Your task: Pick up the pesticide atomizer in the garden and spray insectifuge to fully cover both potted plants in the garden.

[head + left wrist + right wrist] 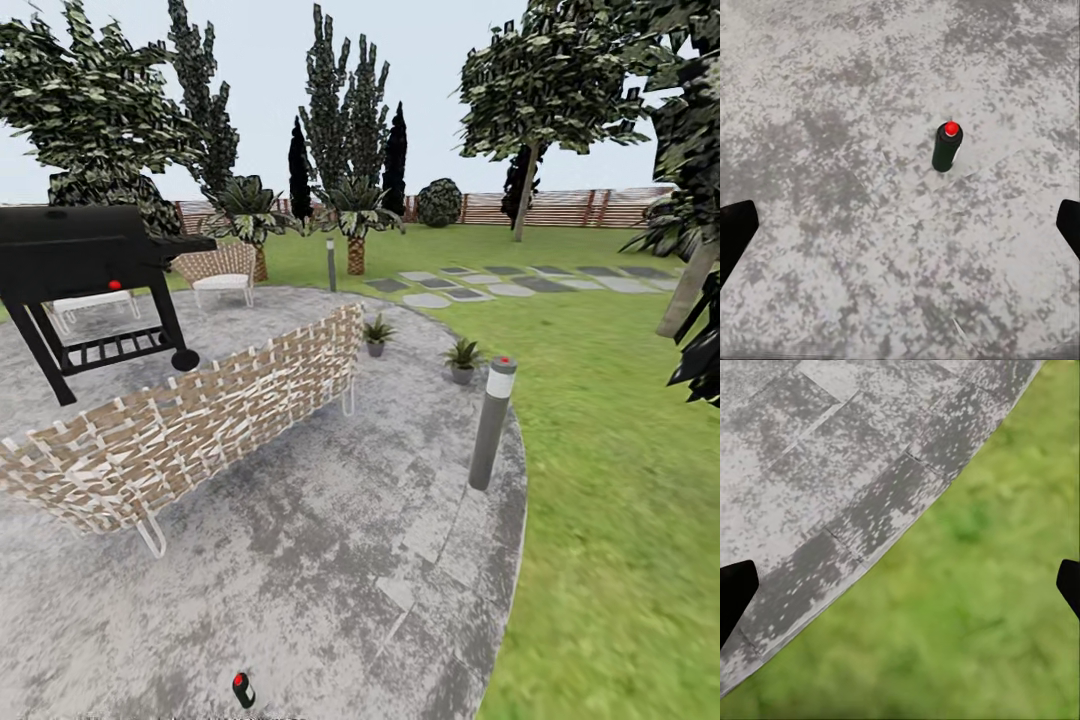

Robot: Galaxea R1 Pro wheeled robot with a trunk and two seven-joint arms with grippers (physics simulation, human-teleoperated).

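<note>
Pesticide atomizer (947,147) upright on open patio (300,560), left fingers (735,232) apart, right fingers (735,592) apart over patio edge

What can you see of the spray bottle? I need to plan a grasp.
The small slim dark green-black atomizer bottle has a red spot on top. It stands upright and alone on the mottled grey paved patio, touched by nothing else. In the left wrist view it lies ahead of the open left gripper, between its dark fingers.
</note>
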